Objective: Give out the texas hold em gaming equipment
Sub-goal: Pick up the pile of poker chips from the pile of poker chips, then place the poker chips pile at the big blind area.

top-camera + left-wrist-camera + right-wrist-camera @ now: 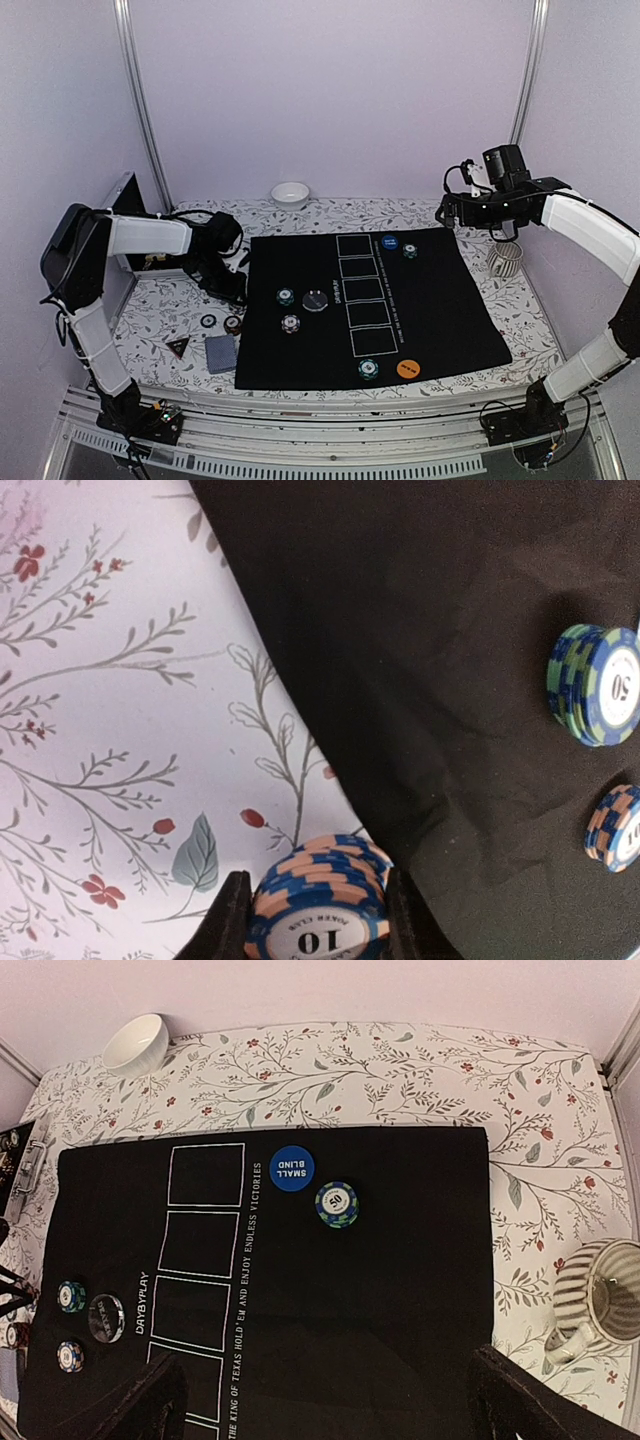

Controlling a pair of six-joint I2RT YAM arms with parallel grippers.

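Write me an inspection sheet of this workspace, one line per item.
Surface: floral cloth under black mat.
Job's things: green chips, blue button, orange button on mat; triangle marker, cards off it.
Clutter: white bowl, striped cup, silver case.
Grippers: left gripper jaws clamp a stack of 10 chips; right gripper open, empty.
Cables: black cables by left arm.
Surroundings: white walls.

A robot lab booth: plain pale walls (330, 90), metal corner posts (140, 110), and an aluminium mounting rail (330, 440) along the near edge of the floral-clothed table (530, 330).
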